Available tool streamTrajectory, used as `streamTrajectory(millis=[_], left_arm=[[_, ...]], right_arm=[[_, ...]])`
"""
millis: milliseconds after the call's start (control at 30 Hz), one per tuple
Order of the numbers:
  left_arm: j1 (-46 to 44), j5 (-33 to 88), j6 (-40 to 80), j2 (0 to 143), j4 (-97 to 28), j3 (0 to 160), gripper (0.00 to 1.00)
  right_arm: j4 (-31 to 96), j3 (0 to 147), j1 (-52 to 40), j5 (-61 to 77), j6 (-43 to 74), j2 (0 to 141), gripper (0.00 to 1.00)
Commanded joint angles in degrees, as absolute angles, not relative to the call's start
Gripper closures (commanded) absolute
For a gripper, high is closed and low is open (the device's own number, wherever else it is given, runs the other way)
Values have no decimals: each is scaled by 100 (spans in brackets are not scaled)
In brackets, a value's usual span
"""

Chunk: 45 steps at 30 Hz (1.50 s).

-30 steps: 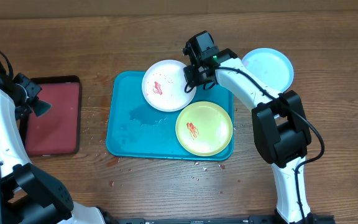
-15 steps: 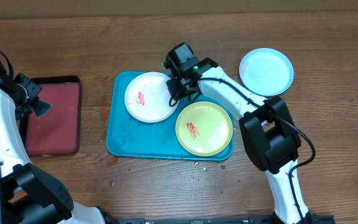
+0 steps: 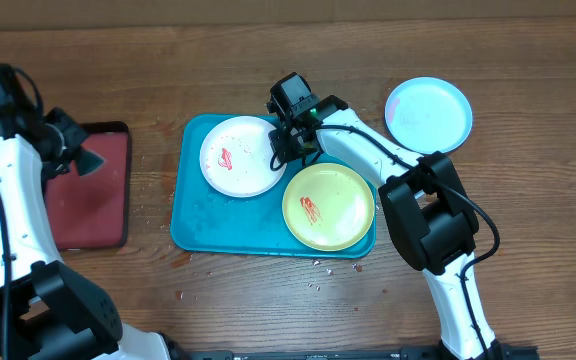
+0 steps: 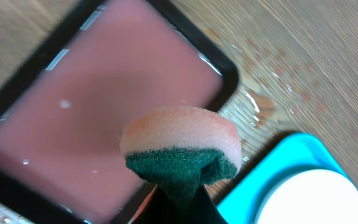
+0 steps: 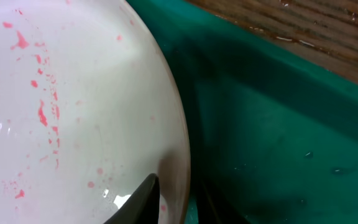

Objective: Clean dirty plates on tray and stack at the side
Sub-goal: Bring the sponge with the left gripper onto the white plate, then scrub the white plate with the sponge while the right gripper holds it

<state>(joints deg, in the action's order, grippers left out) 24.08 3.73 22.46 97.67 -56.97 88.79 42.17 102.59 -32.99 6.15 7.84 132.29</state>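
Note:
The turquoise tray point(image 3: 196, 214) holds the white plate point(image 3: 238, 156) with a red smear at its back left and the yellow-green rimmed plate point(image 3: 328, 206) with a red smear at its front right. The light-blue rimmed plate point(image 3: 428, 114) lies on the table at the back right. My right gripper point(image 3: 286, 145) is shut on the white plate's right rim point(image 5: 178, 143), one finger on the plate, one outside. My left gripper point(image 3: 86, 158) is shut on a pink and green sponge point(image 4: 182, 149) above the black-rimmed tray's right edge.
The black-rimmed tray with pink inside point(image 3: 88, 190) lies left of the turquoise tray, also in the left wrist view point(image 4: 98, 106). Water drops and crumbs lie on the wood between the trays point(image 4: 260, 102) and in front of the turquoise tray point(image 3: 318, 265).
My right gripper carried the white plate leftward across the tray, then held still. My left arm moved right and back, bringing the sponge over the black-rimmed tray's right edge.

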Motion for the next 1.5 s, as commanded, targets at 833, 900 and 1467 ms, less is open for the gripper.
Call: streamTrajectory(millis=[833,900,1467], left_arm=[[-1090,1297,2102,11837,-4119,8403,96],[-1194,1181,2102,11970,-3983,8403,96],[-858,-2432,2099,12062,-4967,8444,96]], right_arm=[[4228,10226,-3321,862,1678,13279,96],[4230,10226,-3321,862,1678,13281,96],[4235,10226,-3315,862,1675,13279,96]])
